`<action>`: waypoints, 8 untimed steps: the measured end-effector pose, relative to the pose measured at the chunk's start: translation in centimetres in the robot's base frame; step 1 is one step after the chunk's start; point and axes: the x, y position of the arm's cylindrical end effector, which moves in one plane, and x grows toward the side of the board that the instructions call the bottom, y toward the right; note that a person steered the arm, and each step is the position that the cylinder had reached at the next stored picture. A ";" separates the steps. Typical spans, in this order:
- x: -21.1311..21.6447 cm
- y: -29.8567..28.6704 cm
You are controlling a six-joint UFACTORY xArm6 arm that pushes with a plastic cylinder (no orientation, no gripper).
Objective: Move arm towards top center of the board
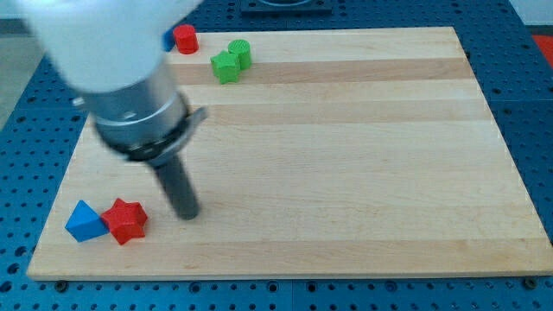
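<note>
My tip (188, 213) rests low on the surface (363, 173), beside the red star block (127, 220) — top center lies toward one o'clock. I carry no pincer — just a bare rod.

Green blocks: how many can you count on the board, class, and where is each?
2, touching near the view's top left: a green block and a green cylinder just up-right of it. The arm could hide more.
</note>
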 end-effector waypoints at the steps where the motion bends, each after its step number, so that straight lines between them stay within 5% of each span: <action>1: -7.0 8.5; 3: -23.8 22.6; 4: -33.4 23.1; 8: -33.6 17.6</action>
